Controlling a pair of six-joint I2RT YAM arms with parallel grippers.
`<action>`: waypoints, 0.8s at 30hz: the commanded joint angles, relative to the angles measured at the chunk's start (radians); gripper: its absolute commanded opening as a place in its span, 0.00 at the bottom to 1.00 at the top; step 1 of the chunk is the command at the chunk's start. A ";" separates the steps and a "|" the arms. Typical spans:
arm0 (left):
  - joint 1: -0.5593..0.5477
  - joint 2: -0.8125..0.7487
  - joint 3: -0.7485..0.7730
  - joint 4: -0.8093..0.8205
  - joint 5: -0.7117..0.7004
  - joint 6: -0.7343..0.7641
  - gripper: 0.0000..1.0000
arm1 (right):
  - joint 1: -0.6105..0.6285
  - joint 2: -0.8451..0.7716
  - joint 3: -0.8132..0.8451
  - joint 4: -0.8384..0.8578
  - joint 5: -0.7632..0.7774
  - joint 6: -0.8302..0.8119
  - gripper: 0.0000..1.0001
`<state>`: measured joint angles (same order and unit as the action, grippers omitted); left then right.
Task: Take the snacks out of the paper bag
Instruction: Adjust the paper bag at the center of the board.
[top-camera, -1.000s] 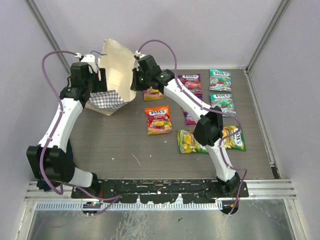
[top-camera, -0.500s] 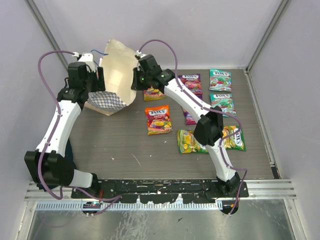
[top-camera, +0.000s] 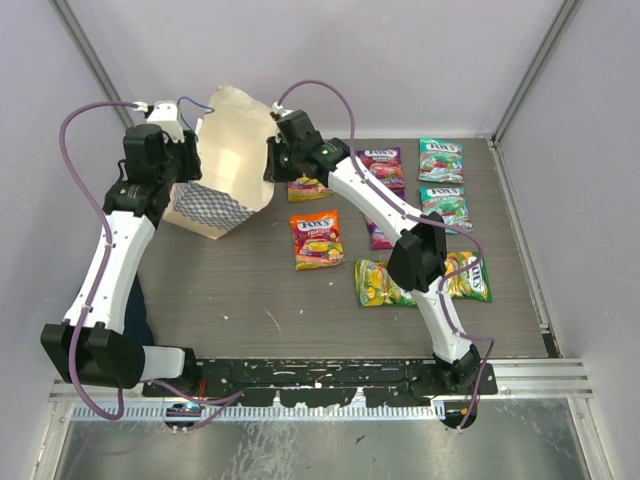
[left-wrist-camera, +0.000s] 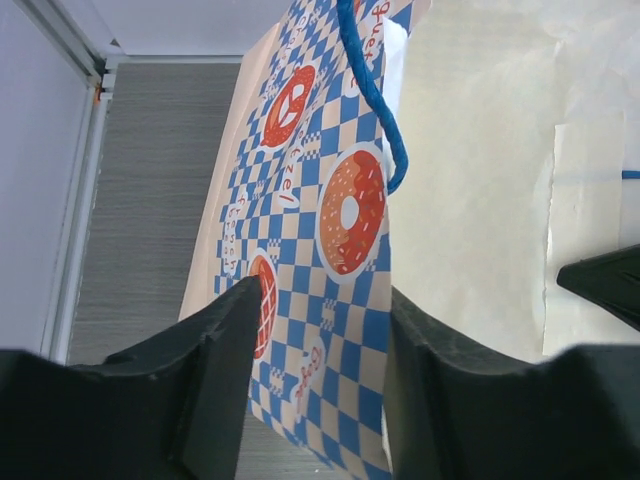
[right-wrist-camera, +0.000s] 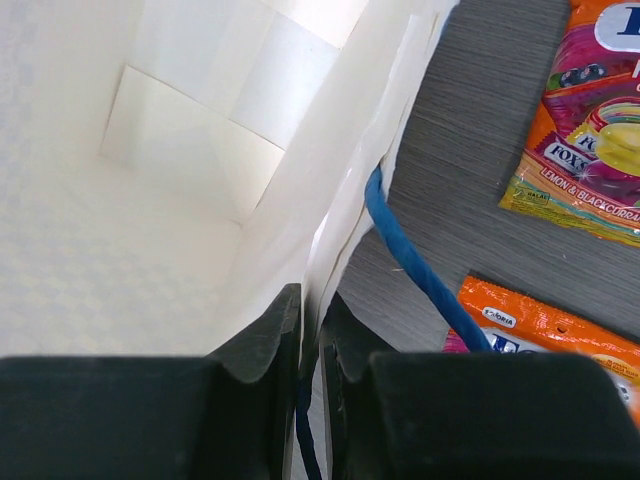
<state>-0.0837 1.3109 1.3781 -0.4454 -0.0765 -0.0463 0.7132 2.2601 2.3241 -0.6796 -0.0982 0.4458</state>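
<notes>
Up at the far left of the table (top-camera: 250, 290), the paper bag (top-camera: 235, 150) is tipped so its open mouth and cream inside face the overhead camera, and the right arm has hold of it while the left is closing on its wall. The left gripper (left-wrist-camera: 322, 292) has its fingers a moderate way apart, with the bag's checkered side wall filling the gap between them. On that wall a doughnut motif (left-wrist-camera: 350, 212) and a pretzel motif (left-wrist-camera: 283, 107) sit among blue-white checks. Of the red lettering between them only "zel" reads clearly. A blue cord handle (left-wrist-camera: 372, 90) loops over the rim. The right gripper (right-wrist-camera: 310, 300) is all but closed, pinching the thin paper rim on the opposite side.

The snacks (top-camera: 316, 238) lie flat on the table to the right of the bag, outside it. In the right wrist view an orange-and-purple packet (right-wrist-camera: 590, 130) carries "FOX" on a dark strip and "LEMON & BLACKCURRA", cut off at the edge. An orange packet (right-wrist-camera: 540, 330) lies below it, its print too fine to read. From above, the teal packets (top-camera: 441, 158), a purple packet (top-camera: 383, 165) and the yellow-green packets (top-camera: 380, 283) show white logos too small to read.
</notes>
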 joint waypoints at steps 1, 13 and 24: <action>0.005 -0.033 0.023 0.045 0.030 -0.017 0.46 | -0.001 -0.041 0.026 0.023 0.012 -0.019 0.18; 0.005 -0.053 0.009 0.072 0.070 -0.024 0.03 | 0.001 -0.044 0.077 0.002 0.008 -0.027 0.57; 0.006 0.044 0.066 0.046 -0.007 -0.026 0.00 | -0.002 -0.267 0.004 0.146 -0.120 0.025 1.00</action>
<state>-0.0830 1.3327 1.3819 -0.4381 -0.0406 -0.0658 0.7113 2.1654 2.2864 -0.6163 -0.2192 0.4370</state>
